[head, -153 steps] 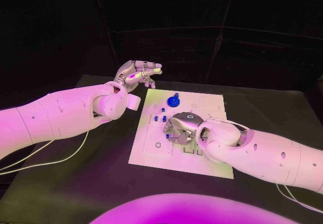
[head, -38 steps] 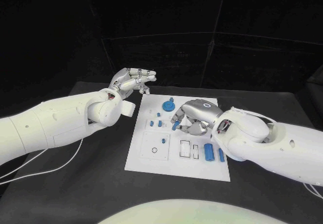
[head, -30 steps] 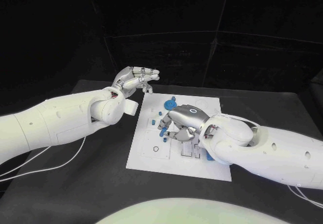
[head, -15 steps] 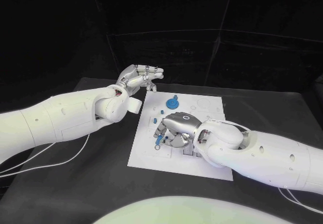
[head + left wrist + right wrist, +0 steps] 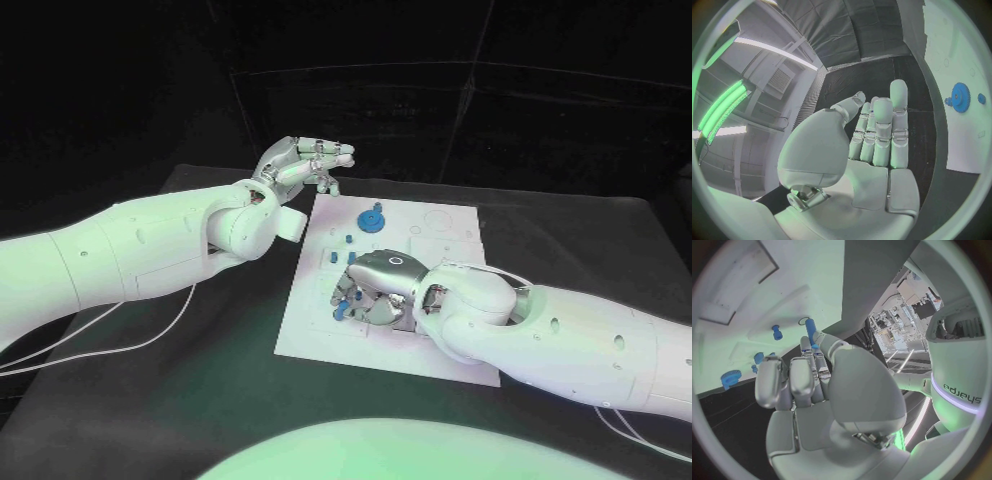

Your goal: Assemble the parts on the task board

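Two hands over a black table (image 5: 188, 380), and the nearer one is the right hand (image 5: 378, 285), low over the middle of the white board (image 5: 325, 335) with its fingers curled down around a long blue peg (image 5: 810, 331) — the right wrist view shows that peg pinched at the fingertips, its tip at a small round hole in the board. In the head view the peg's blue end (image 5: 340, 312) peeks out under the fingers at the board's left-middle. Just past the hand, small blue pegs (image 5: 348, 239) stand upright in the board, and farther back sits a round blue gear (image 5: 372, 218) with a small blue piece just behind it, toothed at the rim in the left wrist view (image 5: 961, 93). The board itself is a flat white plate with shallow rectangular recesses, lying square on the dark tabletop. Farthest off, the left hand (image 5: 306, 160) hangs above the table beyond the board's far-left corner — fingers pressed together and curled in, holding nothing. Behind it all, black curtain walls.
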You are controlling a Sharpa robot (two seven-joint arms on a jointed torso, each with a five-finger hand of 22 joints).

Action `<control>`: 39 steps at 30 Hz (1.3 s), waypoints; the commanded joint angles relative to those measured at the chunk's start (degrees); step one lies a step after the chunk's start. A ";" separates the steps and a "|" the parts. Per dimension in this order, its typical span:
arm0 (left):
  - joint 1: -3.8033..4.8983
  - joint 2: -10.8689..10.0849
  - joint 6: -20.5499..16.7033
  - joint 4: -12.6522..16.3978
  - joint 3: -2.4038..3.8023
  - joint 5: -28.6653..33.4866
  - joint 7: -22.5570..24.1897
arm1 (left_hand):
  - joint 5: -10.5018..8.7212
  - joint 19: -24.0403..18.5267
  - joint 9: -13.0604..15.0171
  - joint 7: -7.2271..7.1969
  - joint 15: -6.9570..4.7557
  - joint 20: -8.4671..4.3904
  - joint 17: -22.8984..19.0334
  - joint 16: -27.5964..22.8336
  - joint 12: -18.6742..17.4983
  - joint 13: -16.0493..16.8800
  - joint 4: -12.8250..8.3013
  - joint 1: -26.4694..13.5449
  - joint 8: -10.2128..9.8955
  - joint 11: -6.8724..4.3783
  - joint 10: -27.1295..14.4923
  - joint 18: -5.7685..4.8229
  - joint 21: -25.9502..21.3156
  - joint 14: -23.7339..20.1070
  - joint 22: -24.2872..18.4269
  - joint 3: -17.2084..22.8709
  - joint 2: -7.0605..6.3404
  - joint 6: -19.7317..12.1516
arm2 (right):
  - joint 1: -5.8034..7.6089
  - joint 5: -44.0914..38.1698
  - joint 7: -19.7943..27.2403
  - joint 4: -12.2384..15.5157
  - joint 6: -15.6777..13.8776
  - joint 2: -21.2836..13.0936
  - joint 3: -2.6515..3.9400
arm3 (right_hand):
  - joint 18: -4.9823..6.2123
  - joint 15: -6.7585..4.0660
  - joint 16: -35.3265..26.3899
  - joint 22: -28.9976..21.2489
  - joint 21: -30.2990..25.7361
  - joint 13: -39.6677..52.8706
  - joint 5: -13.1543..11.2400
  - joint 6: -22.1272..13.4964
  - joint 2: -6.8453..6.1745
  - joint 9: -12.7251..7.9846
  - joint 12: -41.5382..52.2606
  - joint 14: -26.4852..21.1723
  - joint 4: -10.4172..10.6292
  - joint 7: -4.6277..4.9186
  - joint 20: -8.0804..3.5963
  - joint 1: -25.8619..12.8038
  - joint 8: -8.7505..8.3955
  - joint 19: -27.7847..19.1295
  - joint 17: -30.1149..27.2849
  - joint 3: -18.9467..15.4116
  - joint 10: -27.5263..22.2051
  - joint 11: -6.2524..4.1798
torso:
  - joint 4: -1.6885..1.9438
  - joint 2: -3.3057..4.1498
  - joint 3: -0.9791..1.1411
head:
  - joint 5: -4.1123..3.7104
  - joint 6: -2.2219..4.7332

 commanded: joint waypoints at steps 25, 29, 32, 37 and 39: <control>0.10 -0.16 0.67 0.13 0.06 0.19 0.18 | -0.01 -0.22 0.04 0.01 0.02 -0.05 -0.05 -0.32 0.26 0.09 0.00 -0.13 0.26 -0.06 -0.26 0.81 -0.35 -0.45 -0.10 -0.40 0.26 0.02 | -0.21 -4.53 -4.21 -1.46 2.26 1.65 -0.23 | -0.83 -0.18 0.08 -0.18 0.03 0.11 0.18 0.23 -0.02 -0.03 -0.37 0.44 -0.14 0.16 0.34 -0.67 -0.10 -0.13 -0.22 0.69 0.38 0.16 | 0.01 0.00 -0.06 | 0.44 -0.30; 0.10 -0.17 0.67 0.17 0.06 0.19 0.16 | -0.01 -0.22 0.04 0.01 0.02 -0.05 -0.05 -0.32 0.26 0.09 0.00 -0.13 0.26 -0.06 -0.26 0.81 -0.35 -0.45 -0.10 -0.40 0.26 0.02 | -0.22 -4.76 -4.70 -1.54 4.45 2.17 -0.23 | -0.80 -0.15 -0.03 -0.28 -0.04 0.13 -0.03 0.21 -0.31 -0.03 -0.54 0.37 -0.11 0.17 0.38 -1.33 -0.16 -0.25 -0.47 0.64 0.41 0.17 | -0.01 -0.01 -0.08 | 0.43 -0.38; 0.10 -0.17 0.66 0.18 0.06 0.19 0.15 | -0.01 -0.22 0.04 0.01 0.02 -0.05 -0.05 -0.32 0.26 0.09 0.00 -0.13 0.26 -0.06 -0.26 0.81 -0.35 -0.45 -0.10 -0.40 0.26 0.02 | -0.23 -4.82 -4.66 -1.50 4.83 2.50 -0.25 | -0.76 -0.14 -0.09 -0.41 -0.12 0.13 0.00 0.14 -0.48 -0.04 -0.65 0.34 -0.09 0.18 0.40 -1.66 -0.22 -0.36 -0.59 0.58 0.38 0.18 | 0.02 0.00 -0.07 | 0.40 -0.40; 0.10 -0.18 0.66 0.20 0.06 0.19 0.10 | -0.01 -0.22 0.04 0.01 0.02 -0.05 -0.05 -0.32 0.26 0.09 0.00 -0.13 0.26 -0.06 -0.26 0.81 -0.35 -0.45 -0.10 -0.40 0.26 0.02 | -0.24 -4.87 -4.44 -1.28 4.05 2.78 -0.31 | -0.74 0.04 -0.15 -0.52 -0.22 -0.02 0.49 -0.60 -1.10 -0.17 -1.37 0.28 0.04 0.40 0.52 -2.83 -0.62 -0.51 -0.76 0.40 -0.32 0.44 | 0.06 0.00 -0.03 | 0.42 -0.43; 0.10 -0.18 0.68 0.22 0.06 0.19 0.09 | -0.01 -0.22 0.04 0.01 0.02 -0.05 -0.05 -0.32 0.26 0.09 0.00 -0.13 0.26 -0.06 -0.26 0.81 -0.35 -0.45 -0.10 -0.40 0.26 0.02 | -0.25 -4.87 -4.54 -1.19 3.52 2.71 -0.32 | -0.73 0.06 -0.17 -0.55 -0.24 -0.03 0.53 -0.67 -1.14 -0.18 -1.42 0.27 0.05 0.42 0.54 -2.93 -0.64 -0.54 -0.80 0.39 -0.36 0.46 | 0.07 0.00 -0.02 | 0.43 -0.39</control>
